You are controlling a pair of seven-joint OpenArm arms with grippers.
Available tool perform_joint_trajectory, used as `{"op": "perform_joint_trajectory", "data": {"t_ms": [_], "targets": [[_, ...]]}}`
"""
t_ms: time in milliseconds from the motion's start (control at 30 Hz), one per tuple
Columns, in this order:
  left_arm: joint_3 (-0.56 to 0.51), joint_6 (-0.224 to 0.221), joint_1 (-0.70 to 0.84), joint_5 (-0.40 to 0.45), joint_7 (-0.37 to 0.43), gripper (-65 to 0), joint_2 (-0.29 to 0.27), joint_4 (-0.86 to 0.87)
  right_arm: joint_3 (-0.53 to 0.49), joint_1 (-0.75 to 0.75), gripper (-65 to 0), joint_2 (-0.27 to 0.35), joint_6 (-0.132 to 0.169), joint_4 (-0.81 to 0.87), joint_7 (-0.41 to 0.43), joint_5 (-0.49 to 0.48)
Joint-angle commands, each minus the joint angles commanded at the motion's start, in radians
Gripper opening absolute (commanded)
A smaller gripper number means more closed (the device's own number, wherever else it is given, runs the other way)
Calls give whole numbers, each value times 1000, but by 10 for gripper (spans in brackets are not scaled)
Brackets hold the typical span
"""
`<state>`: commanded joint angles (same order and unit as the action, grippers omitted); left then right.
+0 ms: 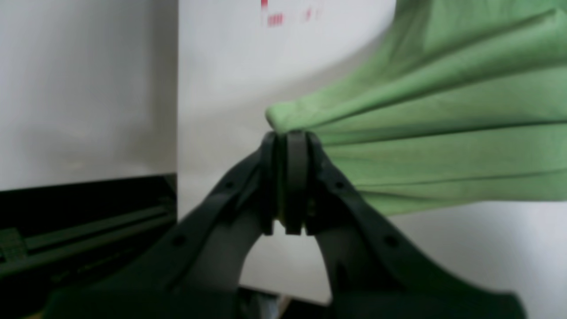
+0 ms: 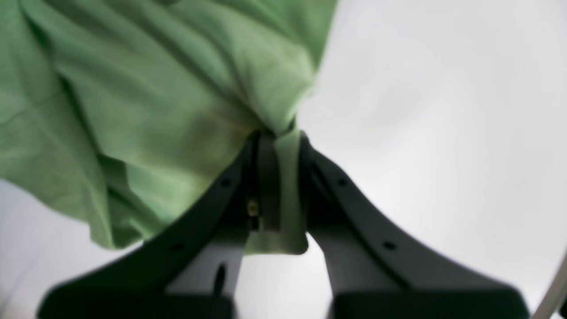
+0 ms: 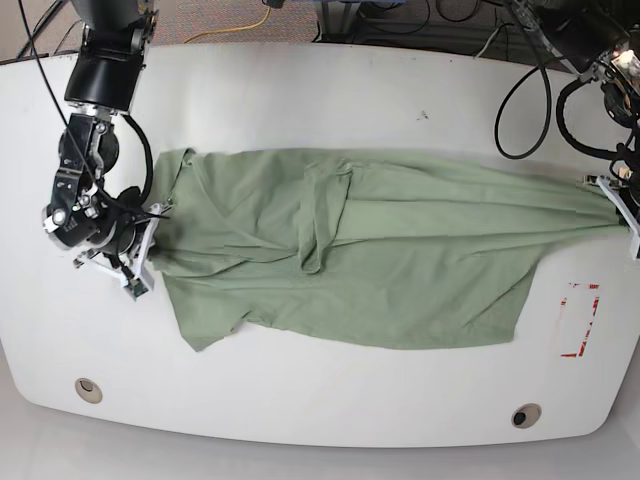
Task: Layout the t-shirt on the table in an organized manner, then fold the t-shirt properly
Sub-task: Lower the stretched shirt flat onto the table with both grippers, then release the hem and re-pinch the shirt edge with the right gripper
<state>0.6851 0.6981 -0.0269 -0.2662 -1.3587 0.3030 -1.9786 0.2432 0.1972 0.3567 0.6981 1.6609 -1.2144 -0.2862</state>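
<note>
Shirt (image 3: 400, 250) is lying stretched across the counter (image 3: 330, 90), soft and wrinkly, sagging between grips. Left tool (image 1: 290, 137) and right tool (image 2: 277, 135) are each pinching an opposite edge, jaws closed.

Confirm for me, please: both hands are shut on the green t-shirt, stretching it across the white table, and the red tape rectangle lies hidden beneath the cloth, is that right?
Not quite. The red tape rectangle is not under the cloth; in the base view it lies bare on the table, beside the t-shirt. The rest holds: the left hand and the right hand are both shut on the t-shirt, stretching it across the table.
</note>
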Motion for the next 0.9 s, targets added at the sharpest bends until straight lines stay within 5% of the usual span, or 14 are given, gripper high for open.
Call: {"op": "perform_joint_trajectory", "data": {"t_ms": [267, 367, 633, 800, 900], "targets": [[0, 0, 80, 0, 3, -650, -3, 2, 0, -34, -639, -25, 0, -3, 12, 5], [0, 0, 98, 0, 3, -650, -3, 2, 0, -34, -590, -25, 0, -3, 12, 5], [0, 0, 109, 0, 3, -650, -3, 2, 2, -25, -225, -18, 0, 35, 12, 6], [0, 0, 109, 0, 3, -650, -2, 2, 0, -12, -73, -12, 0, 137, 12, 6], [0, 0, 109, 0, 3, -650, -2, 2, -3, 11, -40, -11, 0, 184, 5, 3]]}}
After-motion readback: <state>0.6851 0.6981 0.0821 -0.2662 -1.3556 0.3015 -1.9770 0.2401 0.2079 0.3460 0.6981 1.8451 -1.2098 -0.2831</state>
